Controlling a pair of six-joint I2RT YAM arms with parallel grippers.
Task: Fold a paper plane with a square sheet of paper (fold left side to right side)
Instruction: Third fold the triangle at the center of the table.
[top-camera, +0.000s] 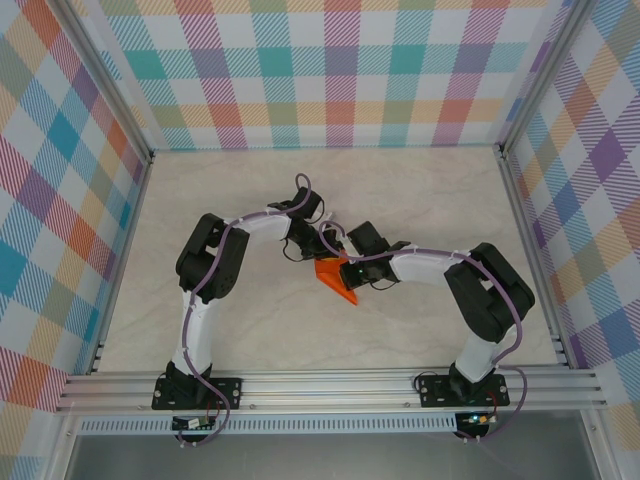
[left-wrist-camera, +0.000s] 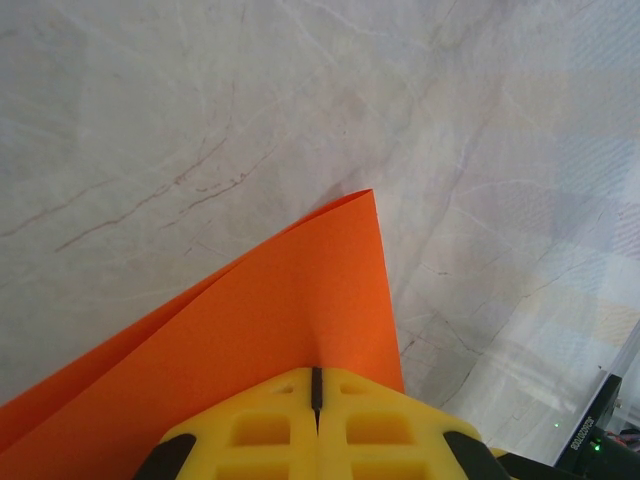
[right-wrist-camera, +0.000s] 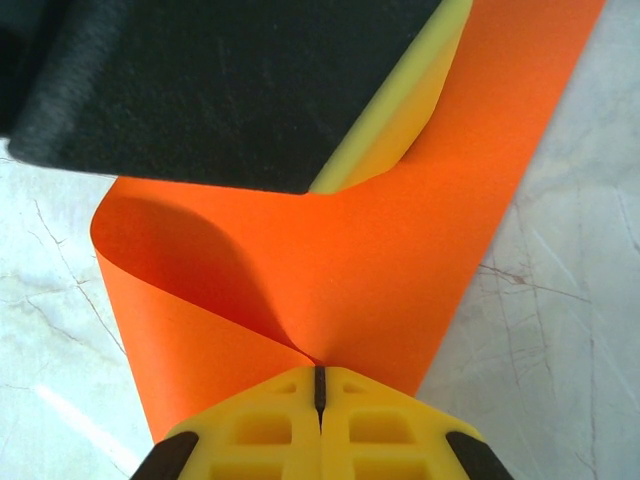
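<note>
Pale marble-look table (top-camera: 420, 190) with thin grey-brown veins spreads all around the left claw (top-camera: 322, 248) and right claw (top-camera: 350, 272). Beyond them stands a back wall (top-camera: 340, 70) of pastel plaid in teal, orange, pink, purple and yellow. A matching left wall (top-camera: 50, 200) and right wall (top-camera: 600, 180) flank them. Silver metal posts (top-camera: 100, 75) mark the far corners, and metal rails (top-camera: 330, 385) run behind the claws. Light is soft and even.

Centre of the table (top-camera: 300, 180) is obstructed. The left gripper (top-camera: 322, 242) and right gripper (top-camera: 352, 268) meet there, both clamped on the square sheet of paper (top-camera: 337, 282). The left arm (top-camera: 215, 260) and right arm (top-camera: 480, 285) arch in from either side. Bare surface lies far of the arms and near, between the bases. Plaid walls (top-camera: 330, 70) bound left, far and right; an aluminium rail (top-camera: 330, 385) bounds the near edge.
</note>
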